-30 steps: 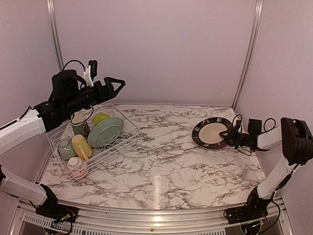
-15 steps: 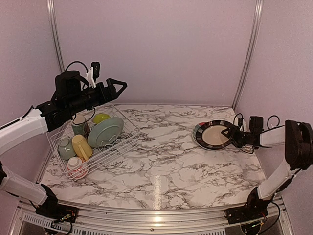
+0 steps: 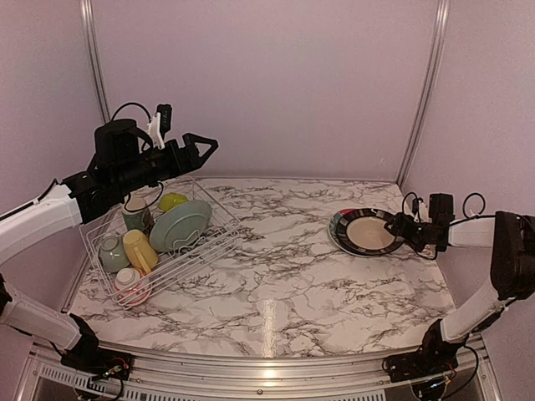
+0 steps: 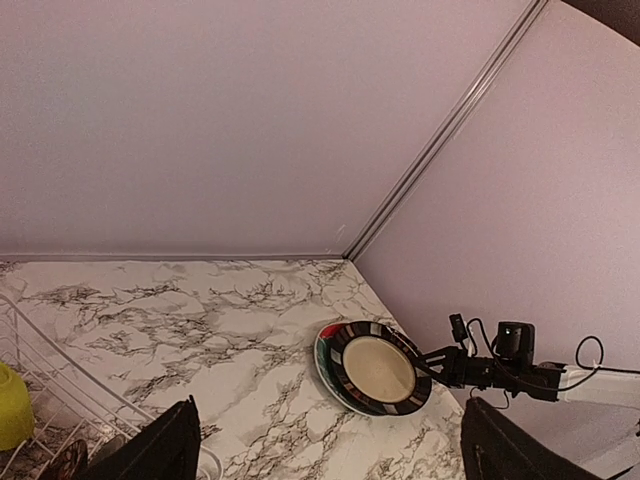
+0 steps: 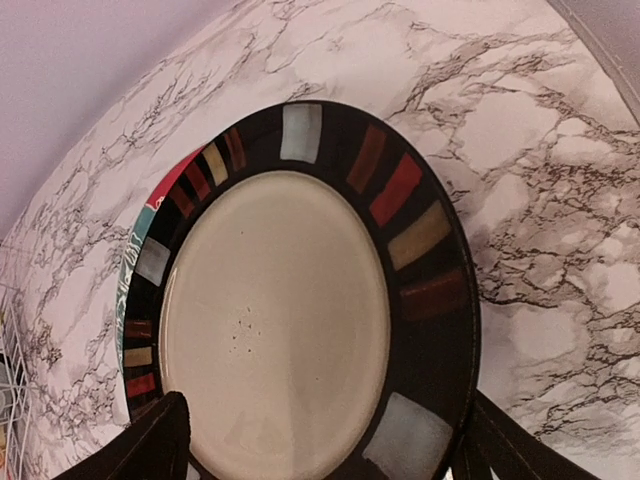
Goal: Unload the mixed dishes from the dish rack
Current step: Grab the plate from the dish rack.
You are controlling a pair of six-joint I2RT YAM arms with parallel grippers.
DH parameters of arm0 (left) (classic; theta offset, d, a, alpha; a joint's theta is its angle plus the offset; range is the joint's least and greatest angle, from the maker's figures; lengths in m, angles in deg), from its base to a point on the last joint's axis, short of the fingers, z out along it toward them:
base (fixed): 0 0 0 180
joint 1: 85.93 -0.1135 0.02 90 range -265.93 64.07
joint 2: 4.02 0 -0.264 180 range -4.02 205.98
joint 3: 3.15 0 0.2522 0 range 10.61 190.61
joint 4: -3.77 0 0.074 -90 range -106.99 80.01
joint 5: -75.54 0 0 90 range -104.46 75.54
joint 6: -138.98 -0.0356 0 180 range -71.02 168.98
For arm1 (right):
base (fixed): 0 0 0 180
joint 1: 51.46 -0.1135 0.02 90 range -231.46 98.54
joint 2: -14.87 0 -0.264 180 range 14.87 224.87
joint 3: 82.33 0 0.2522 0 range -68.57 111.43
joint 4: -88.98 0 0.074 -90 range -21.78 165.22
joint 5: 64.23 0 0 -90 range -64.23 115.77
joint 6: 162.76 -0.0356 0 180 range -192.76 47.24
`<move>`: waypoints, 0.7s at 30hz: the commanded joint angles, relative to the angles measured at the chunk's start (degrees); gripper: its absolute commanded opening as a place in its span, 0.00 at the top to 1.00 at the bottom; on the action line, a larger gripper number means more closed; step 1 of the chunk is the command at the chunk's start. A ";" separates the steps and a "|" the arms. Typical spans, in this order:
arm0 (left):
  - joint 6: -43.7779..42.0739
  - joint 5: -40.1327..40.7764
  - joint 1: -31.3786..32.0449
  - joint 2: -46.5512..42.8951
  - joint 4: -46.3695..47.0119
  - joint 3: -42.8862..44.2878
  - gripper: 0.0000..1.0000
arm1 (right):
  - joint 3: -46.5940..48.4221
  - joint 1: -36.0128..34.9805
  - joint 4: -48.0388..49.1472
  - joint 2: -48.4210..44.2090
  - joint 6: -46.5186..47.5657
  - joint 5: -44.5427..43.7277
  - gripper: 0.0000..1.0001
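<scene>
The black-rimmed cream plate (image 3: pixel 365 231) (image 5: pixel 290 300) (image 4: pixel 378 367) lies flat on the marble at the right, on top of another plate whose red and teal edge (image 5: pixel 150 215) peeks out on its left. My right gripper (image 3: pixel 398 225) (image 5: pixel 325 425) stands open at that plate's right rim, one finger on either side and nothing gripped. At the left stands the white wire dish rack (image 3: pixel 211 242) (image 4: pixel 45 372), holding a pale green plate (image 3: pixel 180 224), a lime-green bowl (image 3: pixel 173 200), a yellow mug (image 3: pixel 140 249) and other mugs. My left gripper (image 3: pixel 205 144) (image 4: pixel 335 445) hangs open and empty high above the rack.
Pale walls close the table at the back and on both sides, with metal posts (image 3: pixel 425 92) in the corners. The right plates sit close to the right wall. Open marble (image 3: pixel 276 251) stretches between the rack and the plates.
My right gripper opened and let go of the black-rimmed plate, then drew back toward the right wall. The plate settled flat on the plate under it. The left arm stayed in place.
</scene>
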 commanded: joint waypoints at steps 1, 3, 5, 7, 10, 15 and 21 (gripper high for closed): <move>-1.25 0.40 0.20 0.00 -1.71 1.59 0.07 | 3.59 -0.37 0.08 0.92 2.38 -0.91 0.16; -1.09 0.42 0.28 -0.32 -1.91 1.37 0.07 | 4.54 -1.14 -0.11 2.11 2.23 -0.73 0.17; -1.22 0.71 0.29 -0.45 -2.19 1.24 0.07 | 4.83 -2.14 0.30 2.74 1.96 -0.93 0.17; -1.71 1.40 0.29 -0.53 -3.14 1.37 0.07 | 5.04 -3.19 0.75 3.52 1.93 -1.28 0.17; -2.97 2.46 0.29 -0.70 -5.49 1.71 0.07 | 6.06 -4.32 -0.09 5.03 2.33 -1.66 0.17; -6.47 5.26 0.29 -0.36 -13.32 4.61 0.06 | 5.41 -4.51 -1.70 3.47 2.96 -7.50 0.15; -12.20 11.57 0.29 0.52 -24.51 8.79 0.05 | 5.81 -4.51 -5.91 0.59 6.24 -13.13 0.06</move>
